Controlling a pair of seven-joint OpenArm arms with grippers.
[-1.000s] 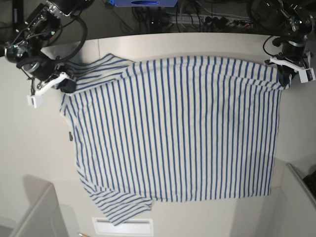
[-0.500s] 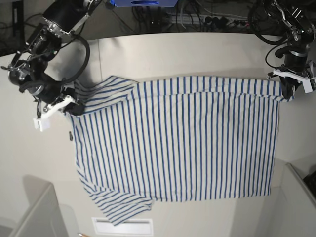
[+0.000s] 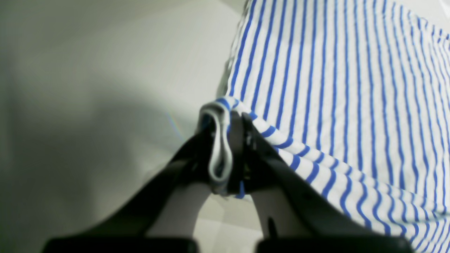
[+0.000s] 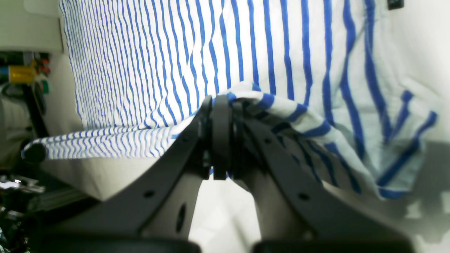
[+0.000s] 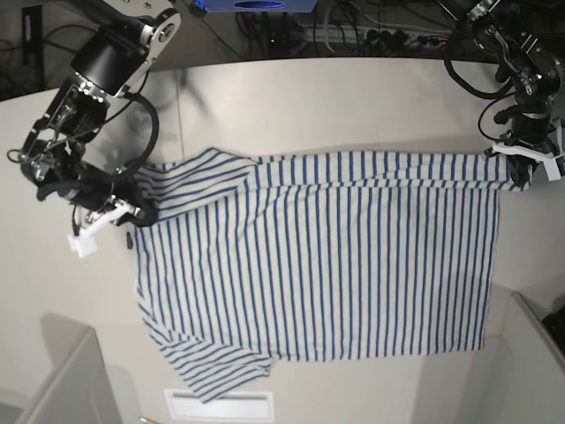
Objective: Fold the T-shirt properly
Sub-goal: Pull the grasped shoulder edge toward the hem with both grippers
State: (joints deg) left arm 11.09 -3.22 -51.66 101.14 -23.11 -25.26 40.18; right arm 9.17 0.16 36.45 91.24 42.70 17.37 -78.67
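The T-shirt [image 5: 318, 265], white with thin blue stripes, lies spread on the pale table [image 5: 353, 97]. Its far edge is lifted and drawn over the body as a band. In the base view my left gripper [image 5: 516, 173] is shut on the far right corner. My right gripper [image 5: 132, 212] is shut on the far left edge beside the upper sleeve. The left wrist view shows bunched hem pinched between the jaws of my left gripper [image 3: 226, 140], with the T-shirt [image 3: 334, 88] lying beyond. In the right wrist view my right gripper [image 4: 219, 137] clamps a fold of the T-shirt [image 4: 211, 52].
Grey bin walls stand at the near left [image 5: 71, 380] and near right [image 5: 538, 344]. A white slotted plate [image 5: 219, 405] lies at the front edge under the lower sleeve. Cables and a power strip [image 5: 353, 35] run behind the table.
Both grippers have moved toward the near side, dragging the shirt's far edge with them. The edge now lies lower over the body and bare table shows behind it.
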